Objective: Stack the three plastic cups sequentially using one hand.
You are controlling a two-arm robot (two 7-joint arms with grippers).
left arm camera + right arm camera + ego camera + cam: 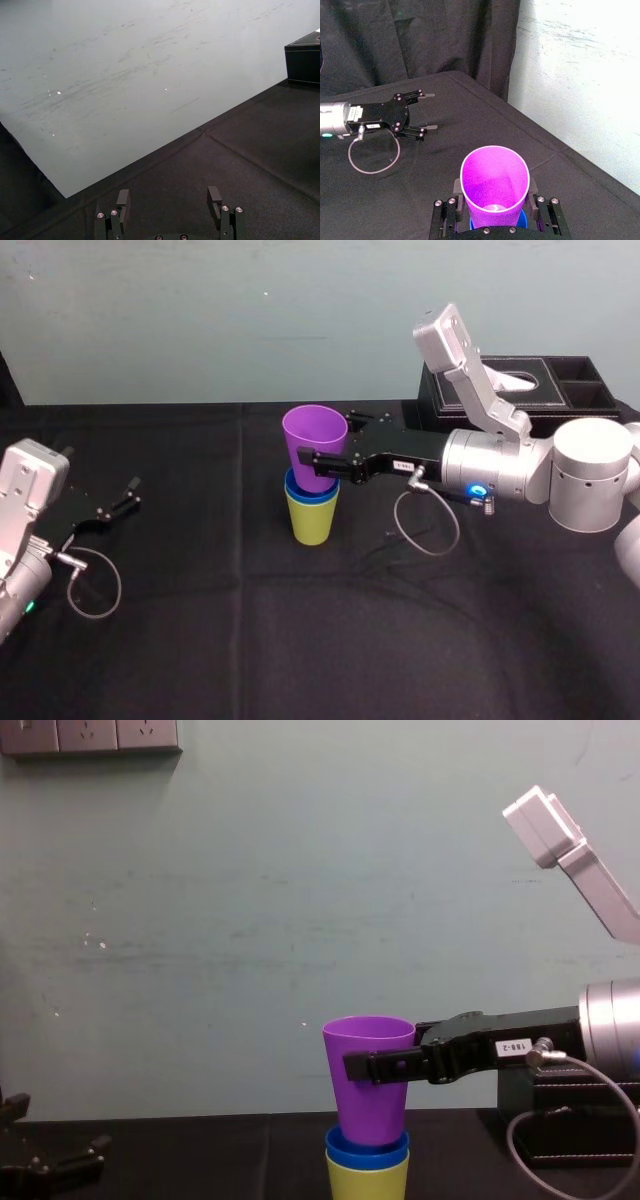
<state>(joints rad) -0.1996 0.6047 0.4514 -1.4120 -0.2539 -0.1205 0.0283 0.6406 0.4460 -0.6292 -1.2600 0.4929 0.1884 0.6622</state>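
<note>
Clamping the purple cup (pixel 314 440), half-seated in the blue cup (pixel 298 491) inside the yellow-green cup (pixel 312 521) on the middle of the desk (pixel 250 640), the right jaws could topple the stack by releasing off-centre; left jaws lie spread near the left edge.

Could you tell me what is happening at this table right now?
The right gripper is clamped on the purple cup, whose base sits inside the blue cup, itself nested in the yellow-green cup on the table. The purple cup stands well above the blue rim, so it looks not fully seated. The left gripper rests open at the table's left.
</note>
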